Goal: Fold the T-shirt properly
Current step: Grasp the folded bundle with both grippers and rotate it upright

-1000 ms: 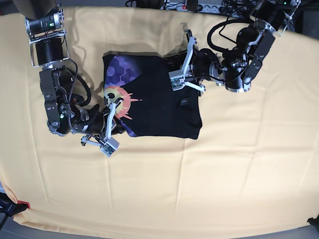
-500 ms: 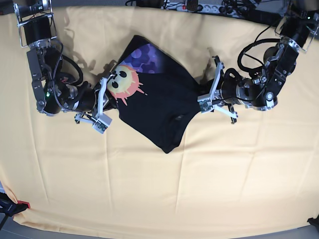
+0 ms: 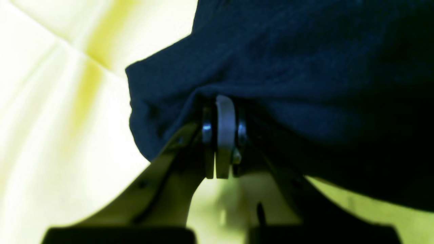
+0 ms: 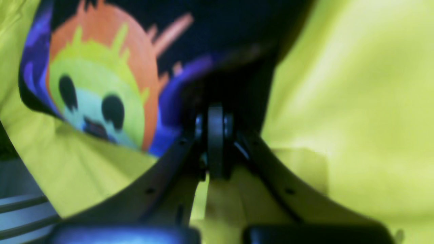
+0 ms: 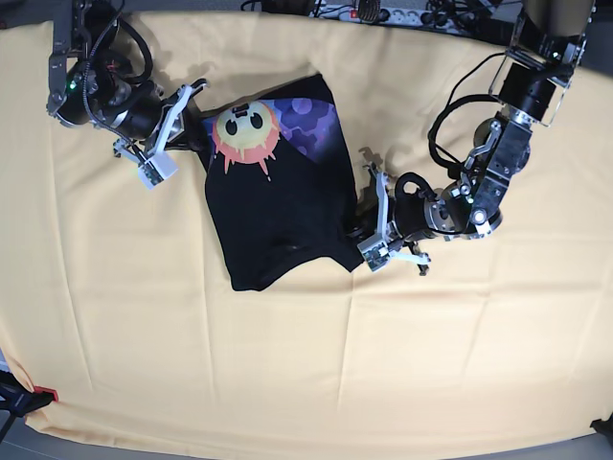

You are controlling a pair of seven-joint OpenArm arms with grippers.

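Note:
The black T-shirt [image 5: 278, 211] lies as a folded bundle on the pale yellow tablecloth [image 5: 287, 364]. Its yellow-orange face print [image 5: 244, 129] on purple hexagons faces up at the far end. My right gripper [image 5: 196, 120], on the left of the base view, is shut on the shirt's far left corner beside the print. In the right wrist view the right gripper [image 4: 215, 117] pinches dark cloth next to the face [image 4: 98, 88]. My left gripper [image 5: 362, 232] is shut on the shirt's near right edge. Its jaws [image 3: 222, 108] clamp a fold of plain black fabric [image 3: 288, 67].
Cables and a power strip [image 5: 383, 11] run along the table's far edge. A small red piece [image 5: 43, 393] sits at the front left corner. The cloth has shallow creases around the shirt.
The right gripper has carried its corner toward the far left. The left gripper has come nearer and leftward. The shirt has swung round, with the print now at the far end.

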